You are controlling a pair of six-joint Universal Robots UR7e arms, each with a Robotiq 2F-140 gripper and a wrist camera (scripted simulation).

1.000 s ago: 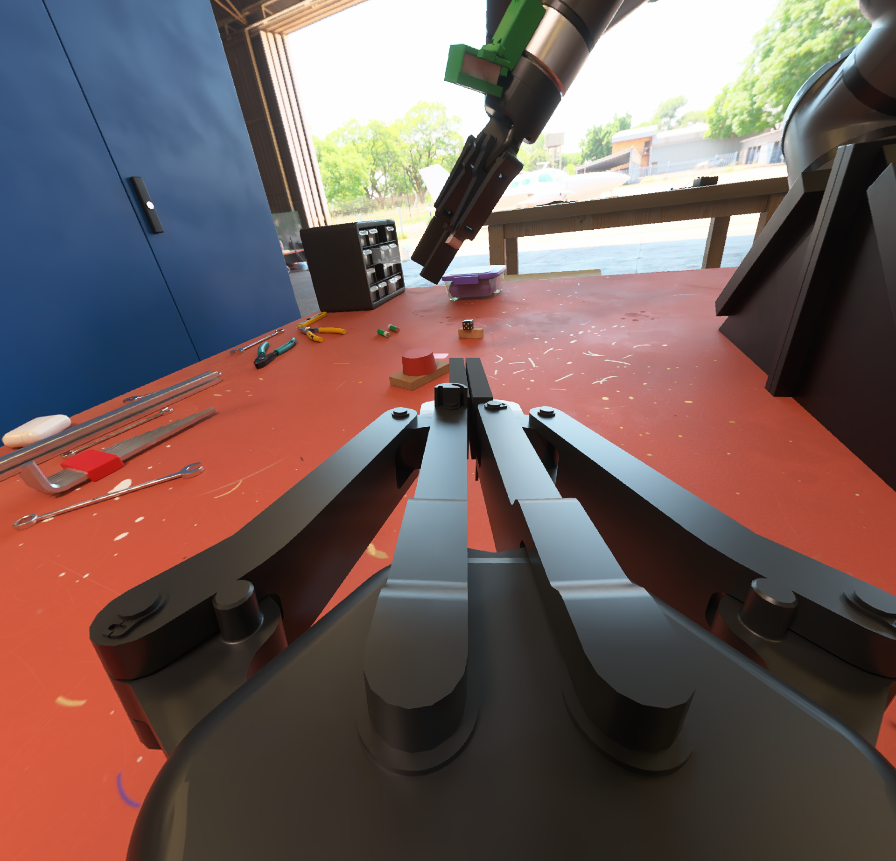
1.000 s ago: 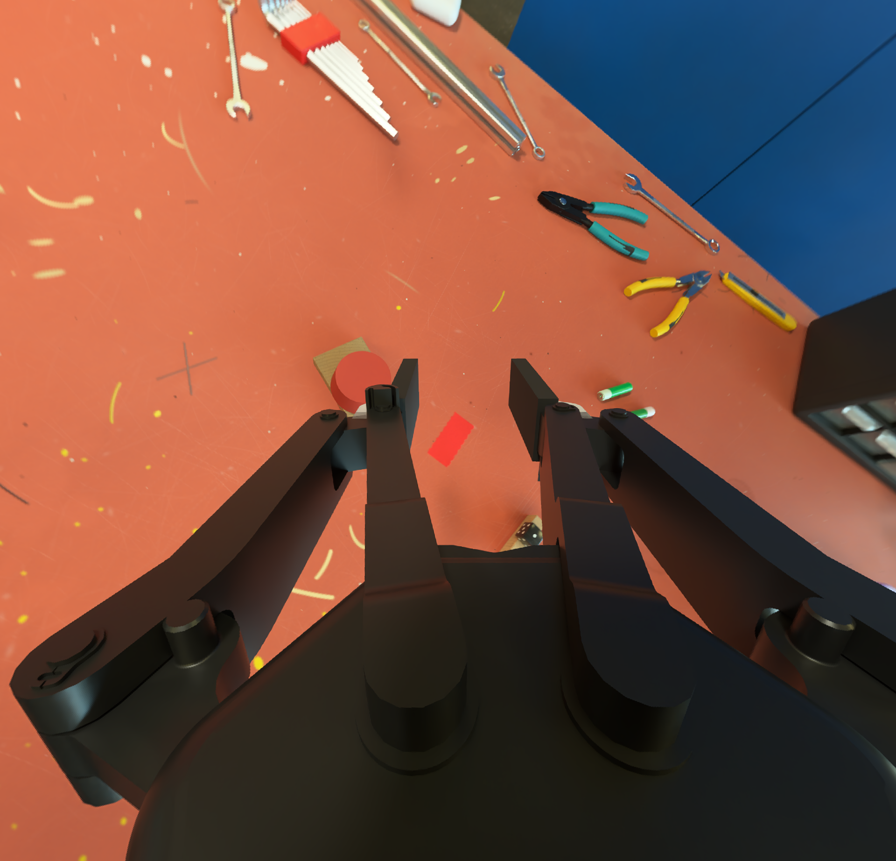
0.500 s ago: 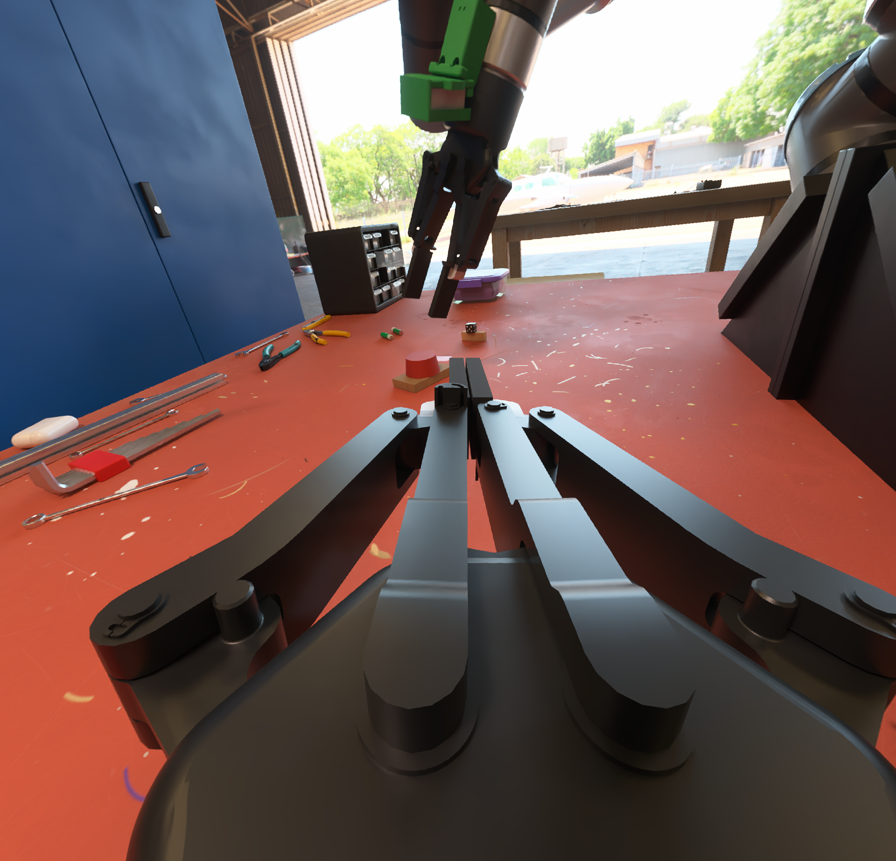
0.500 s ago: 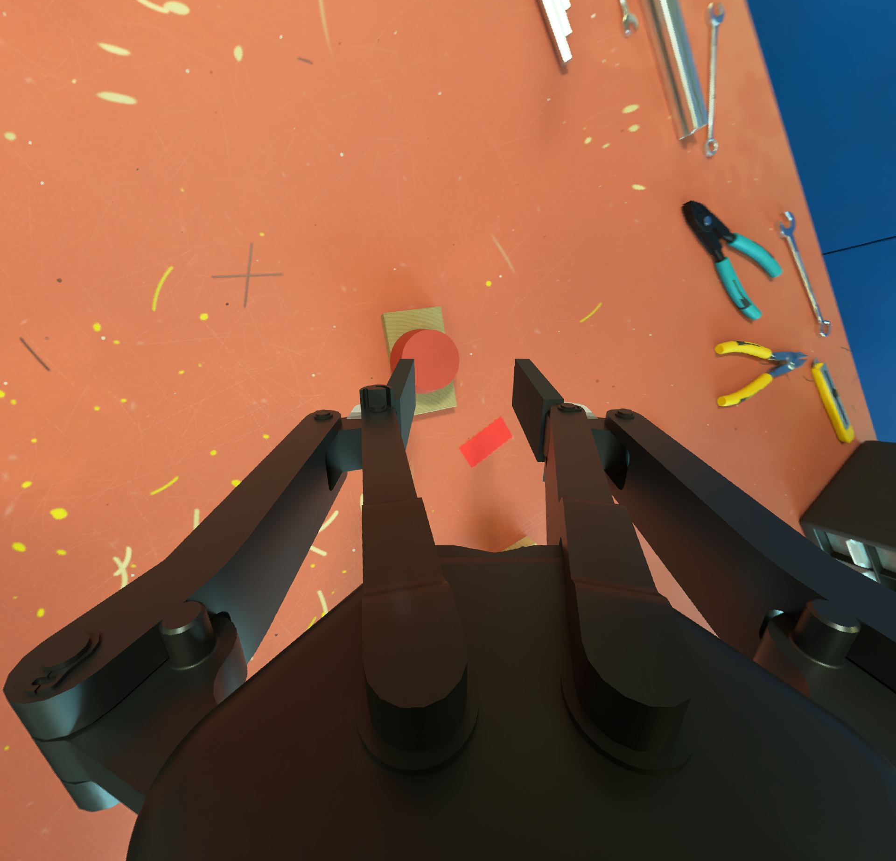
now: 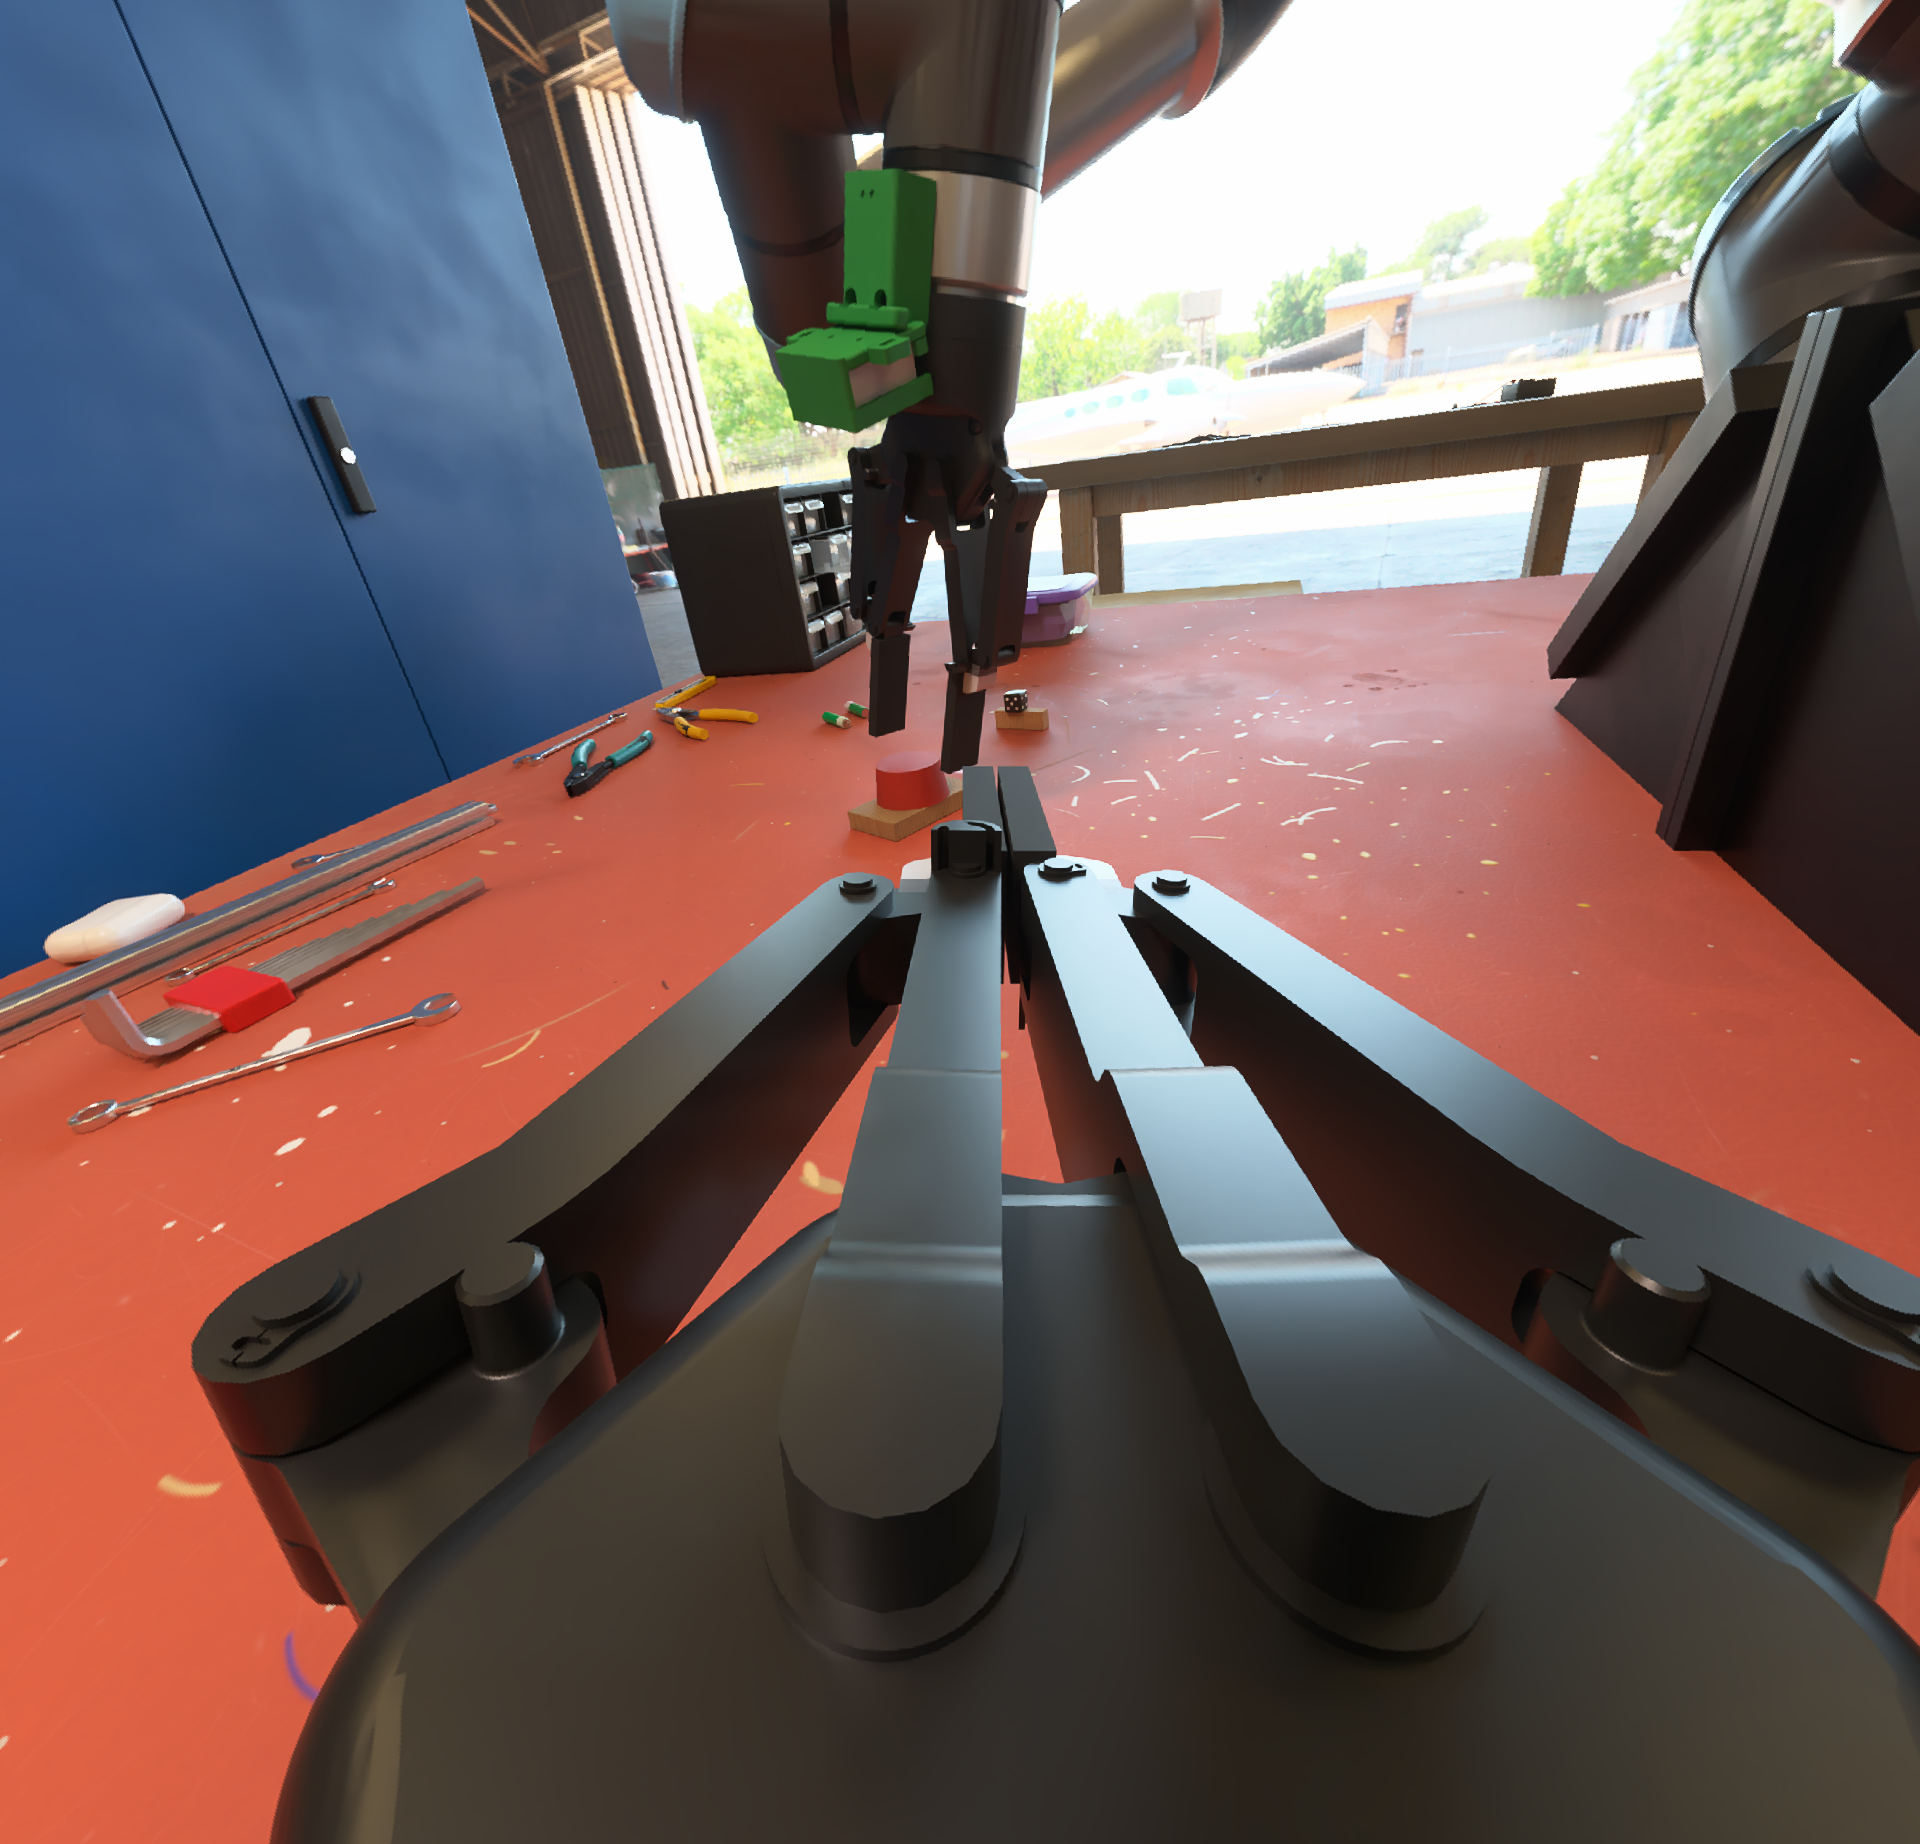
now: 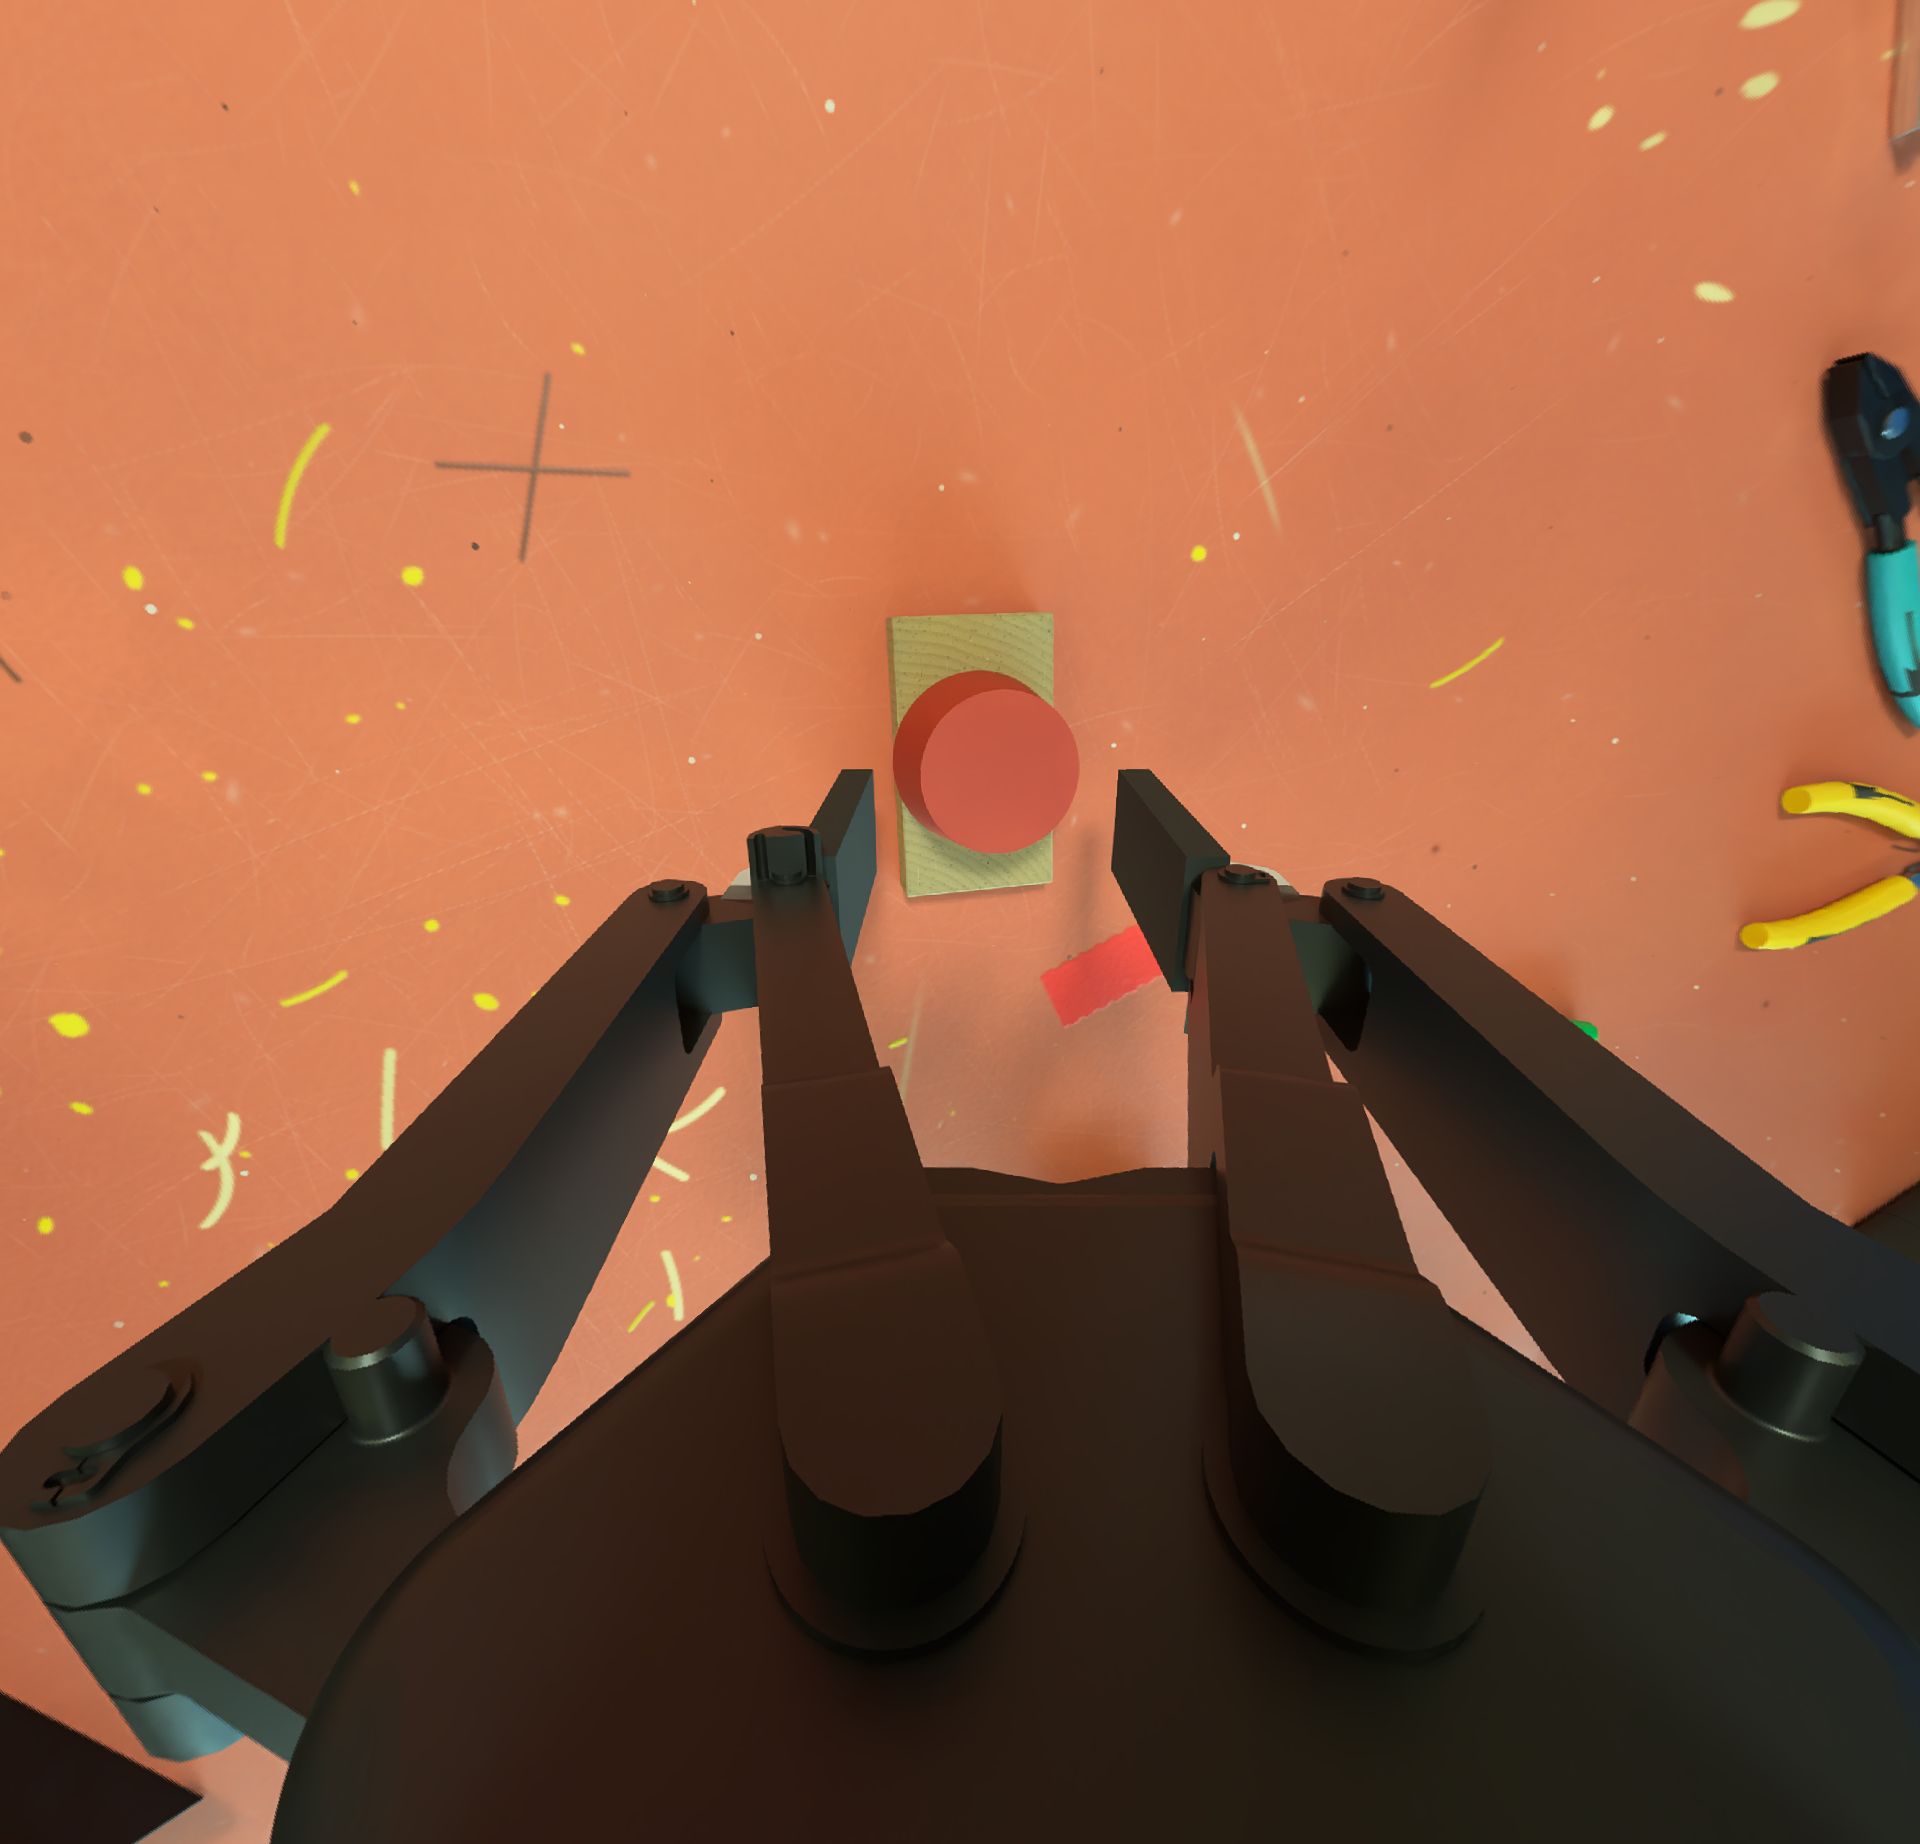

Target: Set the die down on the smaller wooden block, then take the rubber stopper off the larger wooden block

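Note:
A red rubber stopper stands on the larger wooden block on the red table. My right gripper is open and empty, pointing straight down just above the stopper, one finger on each side. In the left wrist view the stopper and its block sit ahead, with the right gripper hanging over them. The black die rests on the smaller wooden block farther back. My left gripper is shut and empty, low over the table, short of the larger block.
Pliers, yellow cutters, wrenches and a hex key set lie along the left. A black drawer cabinet and a purple box stand at the back. A dark arm base stands at the right. A red patch marks the table.
My right gripper swung from near the die's block over to the stopper, turned to point straight down and came lower. It stayed open. My left gripper has not moved.

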